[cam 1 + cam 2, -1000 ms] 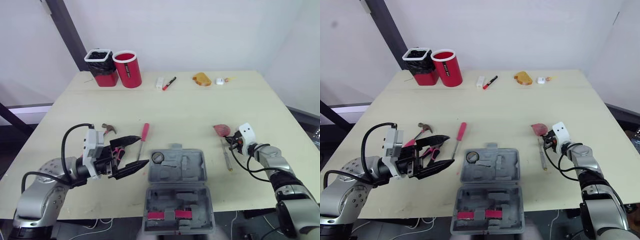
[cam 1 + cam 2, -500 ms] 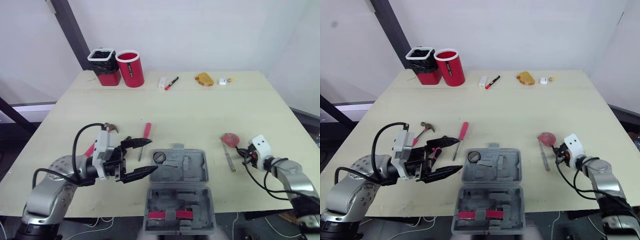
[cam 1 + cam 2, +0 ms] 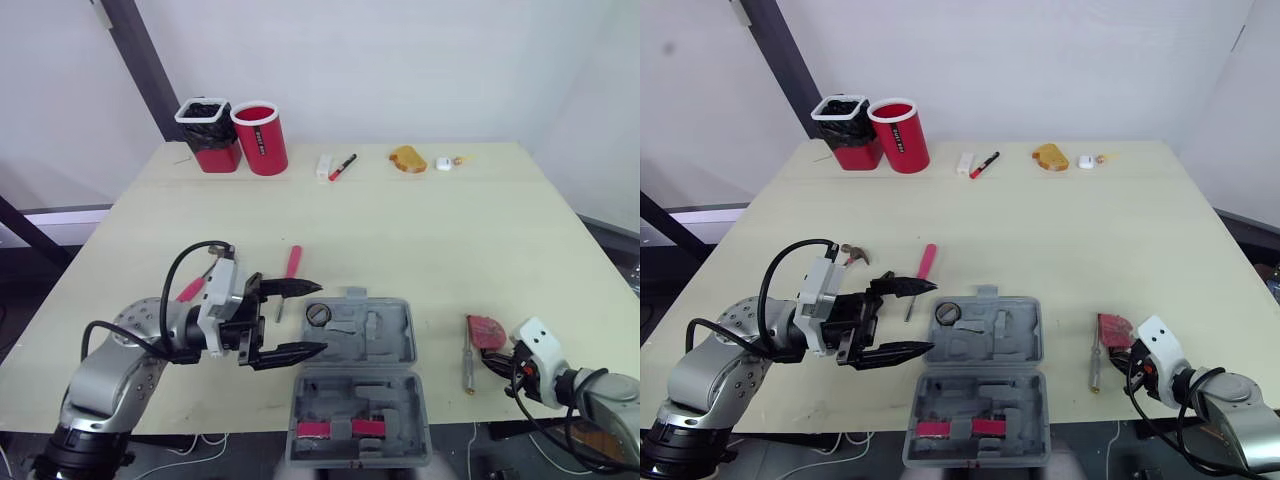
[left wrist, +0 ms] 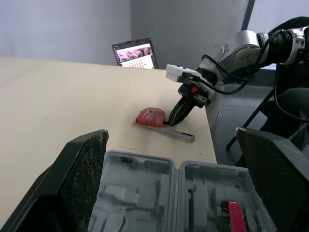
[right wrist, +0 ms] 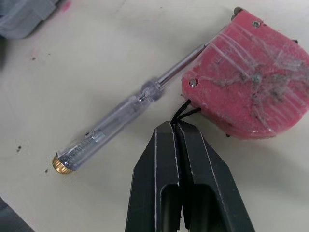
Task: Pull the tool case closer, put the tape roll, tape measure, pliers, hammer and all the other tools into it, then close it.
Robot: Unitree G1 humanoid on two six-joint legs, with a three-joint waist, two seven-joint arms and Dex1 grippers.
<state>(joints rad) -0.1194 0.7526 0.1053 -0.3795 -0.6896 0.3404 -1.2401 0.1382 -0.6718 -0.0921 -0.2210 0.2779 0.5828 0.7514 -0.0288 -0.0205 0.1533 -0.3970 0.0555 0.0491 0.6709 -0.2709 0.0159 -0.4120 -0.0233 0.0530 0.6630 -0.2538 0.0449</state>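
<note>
In the last second my right pincer (image 5: 173, 126) has hauled the tape measure (image 3: 485, 330) back across the worktop (image 3: 420, 230) towards the near edge. The head camera moved a little too, but against the tool case (image 3: 385, 342) the shift is real. The clear-handled screwdriver (image 3: 467, 355) has come along beside it. The right wrist view shows the two fingers together, pinching the thin black cord that comes off the tape measure's body, so I am towing it by the cord, not gripping the housing. That brings it within easier reach, but I judge the cord too loose a hold for lifting it into a moulded slot.

Meanwhile my left pincer (image 3: 320, 318) has swung in from the tools on the left. Its fingers are wide apart, tips at the case's left edge, holding nothing. The case lies open and near me, so the pulling step looks done, and a dark ring I take for the tape roll (image 3: 317, 314) sits in its far left corner.

The tape measure lies right of the case, clear of it, just ahead of the right fingertips. The red-handled screwdriver (image 3: 291, 262) and the hammer (image 3: 851, 251) wait on the left, outside the case
</note>
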